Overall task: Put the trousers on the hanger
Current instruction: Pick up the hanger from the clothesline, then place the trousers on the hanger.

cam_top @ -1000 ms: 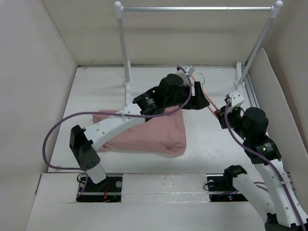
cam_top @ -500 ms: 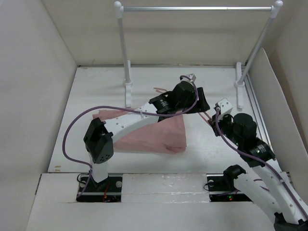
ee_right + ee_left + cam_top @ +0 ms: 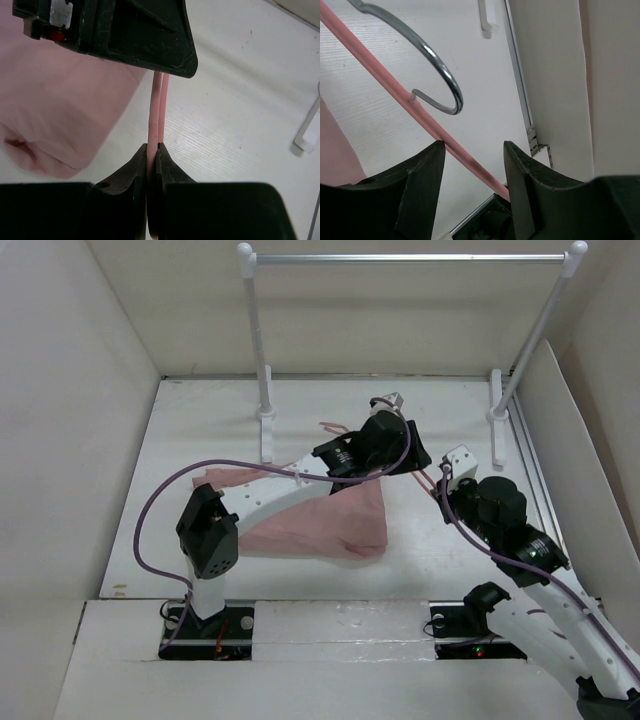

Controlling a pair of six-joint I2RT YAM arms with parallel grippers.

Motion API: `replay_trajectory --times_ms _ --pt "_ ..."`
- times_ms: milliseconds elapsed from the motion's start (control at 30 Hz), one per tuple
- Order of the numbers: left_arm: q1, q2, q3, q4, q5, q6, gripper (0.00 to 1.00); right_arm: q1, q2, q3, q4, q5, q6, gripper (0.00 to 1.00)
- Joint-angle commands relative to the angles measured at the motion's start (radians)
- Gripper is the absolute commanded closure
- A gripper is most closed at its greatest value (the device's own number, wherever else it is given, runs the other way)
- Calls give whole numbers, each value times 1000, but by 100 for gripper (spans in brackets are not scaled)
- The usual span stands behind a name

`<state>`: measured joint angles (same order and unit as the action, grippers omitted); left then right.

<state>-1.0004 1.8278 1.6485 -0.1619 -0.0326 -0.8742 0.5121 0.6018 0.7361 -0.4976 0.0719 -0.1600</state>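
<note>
While left fingers gape astride the hanger, right wrist alone shows right fingers pinching it.

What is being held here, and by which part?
The right gripper pinches the hanger by its thin pink bar. The left gripper is open around the bar, not gripping.

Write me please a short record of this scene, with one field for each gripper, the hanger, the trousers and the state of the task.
hanger: thin pink bar with a metal hook, to the right of the trousers
trousers: folded pink heap lying on the table
left gripper: open, the hanger bar passes between its fingers
right gripper: shut on the hanger bar
task state: trousers not yet on the hanger
</note>
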Motion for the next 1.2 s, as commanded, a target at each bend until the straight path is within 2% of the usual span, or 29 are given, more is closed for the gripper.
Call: replay_trajectory --times_ms 0,267,367,400,433,467,533,633,667,767,867,967,1033,1067,1167 --pt "-4 5 -13 -1 -35 -8 54 9 -5 19 59 42 5 100" --pt "-4 65 60 -59 -58 3 58 19 9 55 53 49 -21 100" --pt "-4 61 53 -42 -61 -9 70 19 23 60 42 31 -23 100" --pt "-4 57 51 -39 -62 -14 82 19 24 56 39 31 -19 100" --pt "-4 54 47 -37 -62 -23 87 19 18 49 37 31 -13 100" --pt "-4 42 30 -33 -59 -26 98 19 16 42 28 34 -6 100" --pt "-4 27 5 -15 -58 -34 100 31 13 40 15 34 5 100" --pt "-4 -12 -79 38 -36 -55 100 31 18 74 -24 14 30 72" --pt "-4 -33 -135 76 -20 -75 100 31 35 109 -63 -7 42 53" --pt "-24 -86 -267 149 -18 -114 100 31 64 160 -143 -107 48 36" --pt "-35 -119 -363 228 -32 -143 100 31 82 209 -208 -176 57 33" --pt "-44 -139 -433 269 -26 -169 100 20 95 233 -242 -213 74 34" --pt "-56 -154 -469 308 -27 -184 100 8 82 238 -243 -215 88 42" --pt "-56 -166 -502 318 -41 -189 100 8 79 238 -236 -219 97 58" --pt "-80 -200 -570 349 -76 -218 100 -46 87 195 -184 -289 99 95"
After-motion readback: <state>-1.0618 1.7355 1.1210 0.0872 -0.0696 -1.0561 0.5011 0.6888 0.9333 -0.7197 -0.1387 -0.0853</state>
